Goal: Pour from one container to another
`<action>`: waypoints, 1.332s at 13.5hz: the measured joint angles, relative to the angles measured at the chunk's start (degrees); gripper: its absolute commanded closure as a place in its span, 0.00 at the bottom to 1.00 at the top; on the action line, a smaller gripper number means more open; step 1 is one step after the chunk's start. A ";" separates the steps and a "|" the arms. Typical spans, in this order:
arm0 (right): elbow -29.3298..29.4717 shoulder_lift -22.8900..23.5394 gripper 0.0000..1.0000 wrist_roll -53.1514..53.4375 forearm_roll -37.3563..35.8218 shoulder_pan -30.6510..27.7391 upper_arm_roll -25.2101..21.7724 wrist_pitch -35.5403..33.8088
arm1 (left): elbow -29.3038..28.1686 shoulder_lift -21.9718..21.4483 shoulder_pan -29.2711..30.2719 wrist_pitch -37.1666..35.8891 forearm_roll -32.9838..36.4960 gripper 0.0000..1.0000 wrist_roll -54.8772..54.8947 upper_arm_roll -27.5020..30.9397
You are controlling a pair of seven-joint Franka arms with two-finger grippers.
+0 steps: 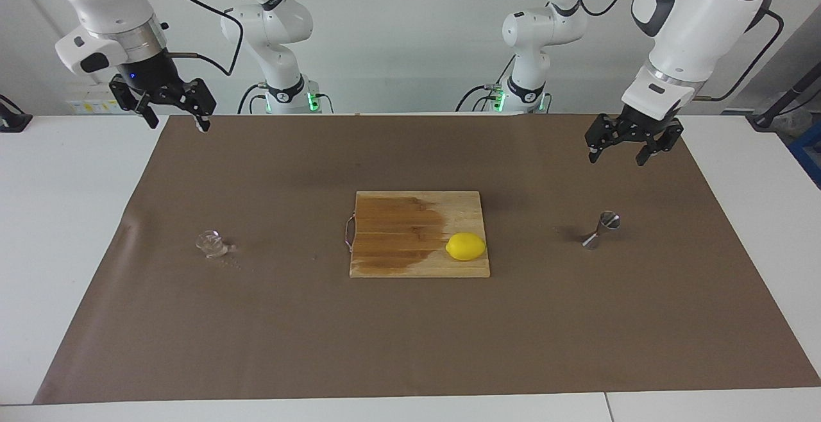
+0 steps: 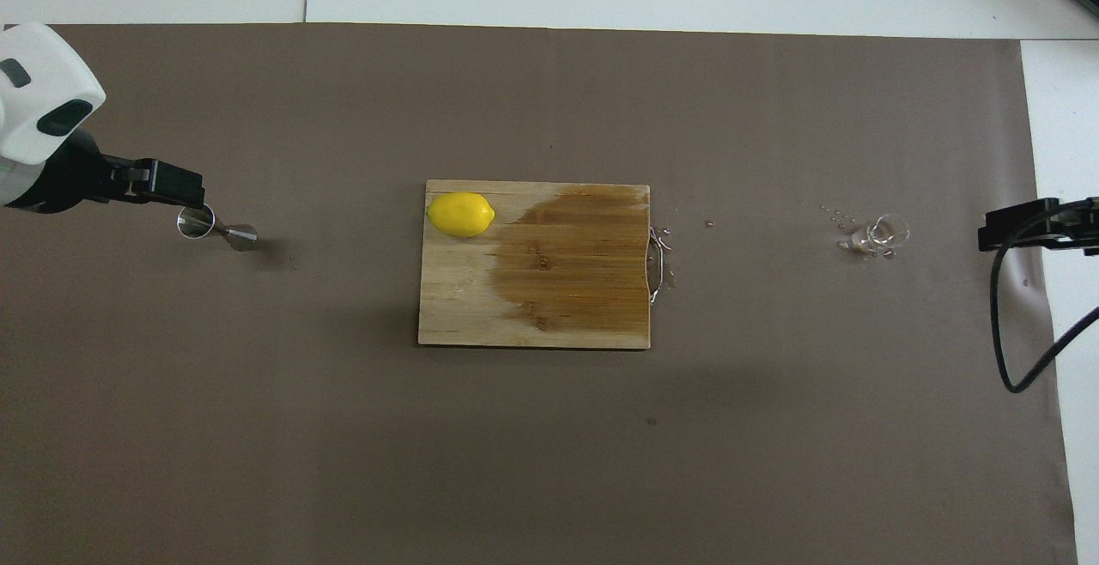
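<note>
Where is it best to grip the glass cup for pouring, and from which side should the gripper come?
Probably grip the glass cup across its round wall, below the rim, coming from the side nearer the robots with the fingers level. It stands upright and is small, so a side grip leaves the mouth free to tip. The open right gripper hangs above the mat's edge at that end. The spout's direction is unclear.

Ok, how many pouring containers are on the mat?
2: the glass cup toward the right arm's end, the jigger toward the left arm's end, cutting board between them.
</note>
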 measured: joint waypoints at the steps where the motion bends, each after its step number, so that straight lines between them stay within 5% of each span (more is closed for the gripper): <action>1: 0.00 0.00 0.00 0.00 0.00 0.00 0.00 0.00 | 0.00 0.00 0.00 0.00 -0.01 0.00 0.00 0.00; 10: 0.00 0.00 0.00 0.00 0.00 0.00 0.00 0.00 | -0.03 0.00 0.03 -0.87 -1.03 0.00 -0.32 0.15; 18: 0.00 0.00 0.00 0.00 0.00 0.00 0.00 0.00 | -0.67 0.15 7.50 -10.90 -15.99 0.00 -15.97 0.95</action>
